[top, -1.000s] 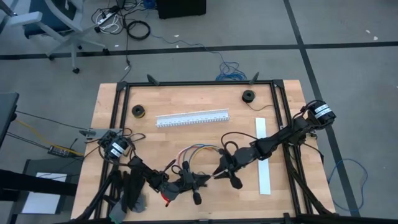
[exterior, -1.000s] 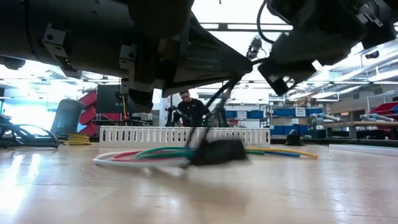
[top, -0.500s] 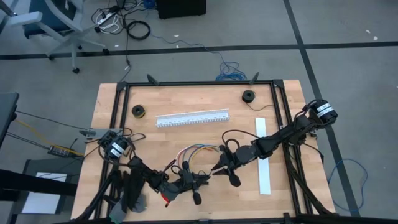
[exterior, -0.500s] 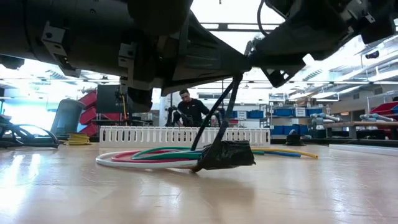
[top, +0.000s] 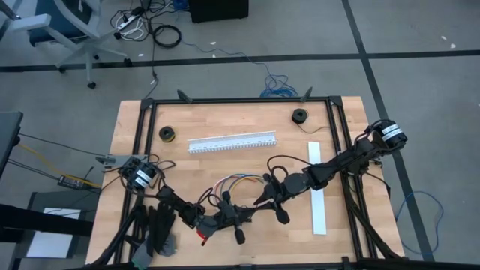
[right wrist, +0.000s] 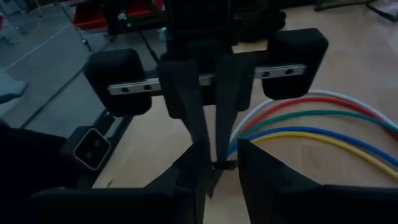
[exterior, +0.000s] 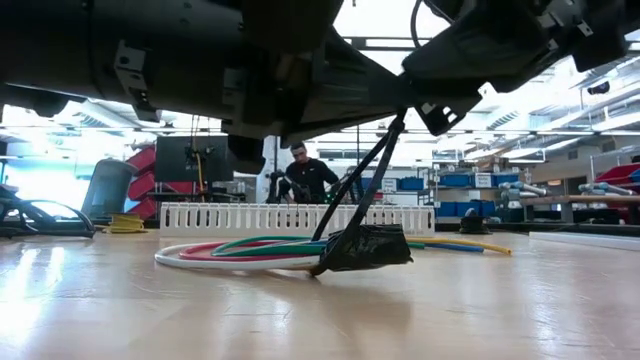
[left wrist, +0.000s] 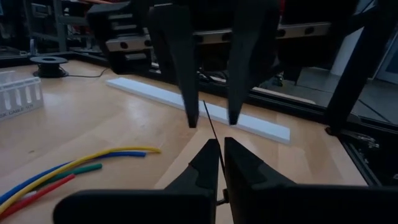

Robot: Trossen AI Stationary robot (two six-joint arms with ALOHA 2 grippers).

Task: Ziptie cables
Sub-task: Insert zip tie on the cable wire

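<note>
The cables (top: 238,182) lie looped on the tabletop (top: 225,124) near its front edge. The left gripper (left wrist: 216,152), jaws clenched on a thin dark zip-tie strap (left wrist: 211,127), faces the right gripper (right wrist: 216,163) closely; its jaws are still slightly open around the same strap, not yet pinching it.

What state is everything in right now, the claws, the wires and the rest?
left claw: shut, pinching a thin black strand.
right claw: low over the table, facing the left claw.
thin black strand: straight, running toward the right claw.
cables: lying loose in a curve on the table.
white slotted channel: lying flat, untouched.
</note>
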